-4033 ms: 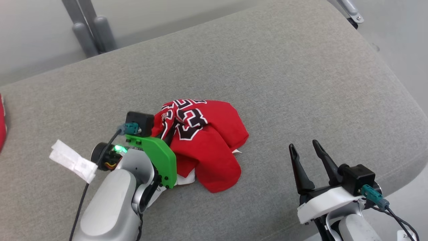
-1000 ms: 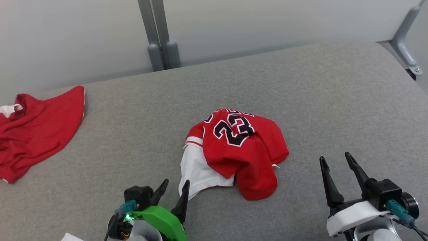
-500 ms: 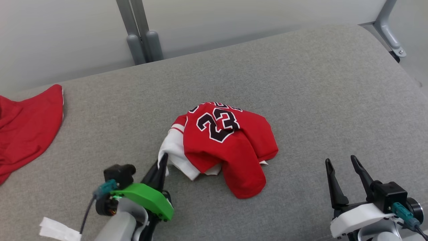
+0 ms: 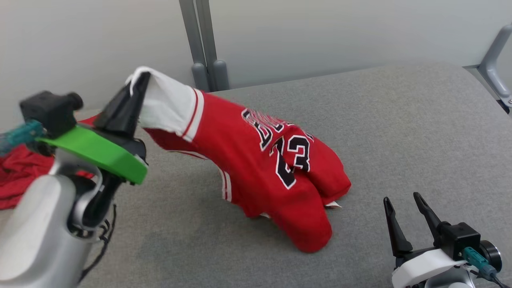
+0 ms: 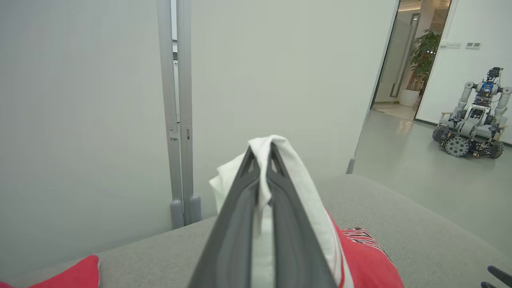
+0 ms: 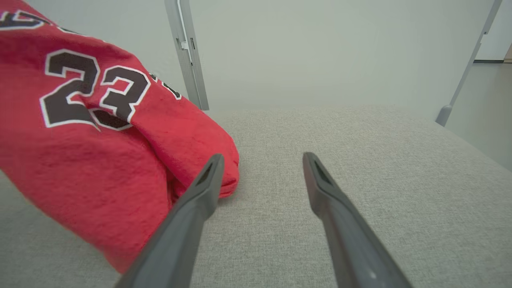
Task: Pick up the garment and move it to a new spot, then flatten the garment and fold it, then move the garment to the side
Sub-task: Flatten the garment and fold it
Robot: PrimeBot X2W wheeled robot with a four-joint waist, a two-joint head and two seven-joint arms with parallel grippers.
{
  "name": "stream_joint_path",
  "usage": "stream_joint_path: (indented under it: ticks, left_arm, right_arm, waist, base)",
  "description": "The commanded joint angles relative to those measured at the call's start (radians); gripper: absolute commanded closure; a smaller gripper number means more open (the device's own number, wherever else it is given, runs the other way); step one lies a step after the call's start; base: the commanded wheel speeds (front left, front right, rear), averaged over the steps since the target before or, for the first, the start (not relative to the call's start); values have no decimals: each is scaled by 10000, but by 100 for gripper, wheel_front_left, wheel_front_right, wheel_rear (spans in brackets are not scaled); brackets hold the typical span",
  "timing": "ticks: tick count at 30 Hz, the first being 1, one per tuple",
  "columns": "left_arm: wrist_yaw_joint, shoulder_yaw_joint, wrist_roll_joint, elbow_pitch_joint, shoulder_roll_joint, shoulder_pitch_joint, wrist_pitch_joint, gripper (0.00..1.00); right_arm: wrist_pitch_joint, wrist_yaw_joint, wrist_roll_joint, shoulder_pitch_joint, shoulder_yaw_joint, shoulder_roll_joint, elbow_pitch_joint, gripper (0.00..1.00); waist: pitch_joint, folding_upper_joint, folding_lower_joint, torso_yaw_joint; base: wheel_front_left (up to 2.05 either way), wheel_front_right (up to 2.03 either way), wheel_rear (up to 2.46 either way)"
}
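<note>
A red jersey (image 4: 264, 168) with a black "23" and a white sleeve stretches from the grey cushion up toward the upper left. My left gripper (image 4: 138, 84) is shut on the white sleeve end (image 5: 296, 188), held high above the surface; the left wrist view has the white cloth pinched between the fingers (image 5: 236, 224). The jersey's lower part (image 6: 92, 160) still rests on the cushion. My right gripper (image 4: 402, 204) stands open at the lower right, just right of the jersey, with nothing between its fingers (image 6: 192, 216).
Another red garment (image 4: 16, 180) lies at the far left, partly behind my left arm. The grey cushioned surface (image 4: 400, 132) ends at a wall with a grey post (image 4: 202, 44). Another robot (image 5: 474, 120) stands in the room beyond.
My left gripper has shut on the white sleeve and lifted it up and to the left, pulling the jersey out of its heap. The head camera shifted. The right gripper stayed put.
</note>
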Motion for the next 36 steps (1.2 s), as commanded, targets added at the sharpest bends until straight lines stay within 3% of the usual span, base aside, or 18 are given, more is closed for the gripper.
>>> stream_joint_path:
  ticks: [1, 8, 14, 20, 25, 28, 32, 36]
  left_arm:
    - [85, 200, -85, -349, 300, -370, 278, 100]
    - [200, 847, -426, -1245, 1228, -1718, 1545, 100]
    - [150, 729, -582, -1145, 1204, -2739, 2151, 100]
    - [326, -354, -553, -726, 22, -2474, 2254, 100]
    - [649, -1654, -308, -37, -1836, -2014, 1744, 100]
    - [540, -2362, -233, 764, -2764, -1850, 1445, 100]
    - [333, -3222, 55, 2265, -3393, -2542, 900, 100]
    - [90, -3943, 113, 3751, -3533, -3296, -80, 100]
  right_arm:
    - [-30, -3, 1, -38, 7, -26, 17, 0]
    - [-30, -3, -4, 25, 85, 74, 22, 0]
    - [-30, -3, 61, -107, 228, 103, 67, 0]
    - [-30, -3, 150, -327, 412, 139, 136, 0]
    - [-30, -3, 207, -594, 655, 206, 229, 0]
    - [-30, -3, 266, -821, 810, 298, 256, 0]
    - [-30, -3, 376, -1180, 1067, 382, 319, 0]
    - [-30, -3, 481, -1355, 1069, 472, 452, 0]
  waist:
    - [-126, 0, 0, 95]
    - [-120, 0, 0, 30]
    - [18, 0, 0, -104]
    - [228, 0, 0, -472]
    - [632, 0, 0, -1002]
    - [971, 0, 0, -1435]
    - [1491, 0, 0, -2056]
    - [1814, 0, 0, -2560]
  base:
    - [0, 0, 0]
    - [0, 0, 0]
    - [0, 0, 0]
    - [0, 0, 0]
    - [0, 0, 0]
    - [0, 0, 0]
    - [0, 0, 0]
    - [0, 0, 0]
